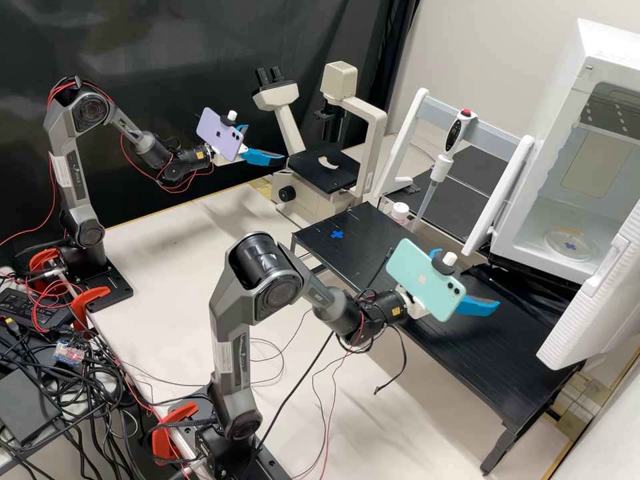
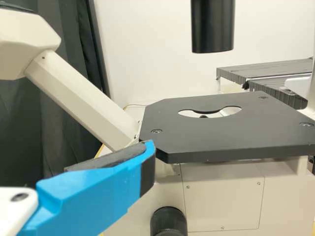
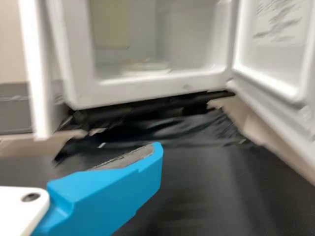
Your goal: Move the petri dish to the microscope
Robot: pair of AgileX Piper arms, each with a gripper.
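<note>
This is a laboratory. A microscope (image 1: 313, 172) stands near a pipette (image 1: 441, 168) held on a white stand (image 1: 405, 127), and a petri dish (image 1: 570, 245) lies inside an open white chamber (image 1: 603, 47)

Petri dish (image 1: 569, 245) in the cabinet (image 1: 533, 255)

Arms (image 1: 75, 177): dk. grey links, blk. joints (image 1: 259, 257); red cables (image 1: 52, 193); wht. finger bases (image 2: 15, 211) w/ dk. screws (image 2: 19, 197); bright-blue fingers (image 1: 479, 307), dk. pads (image 2: 115, 156)
</note>
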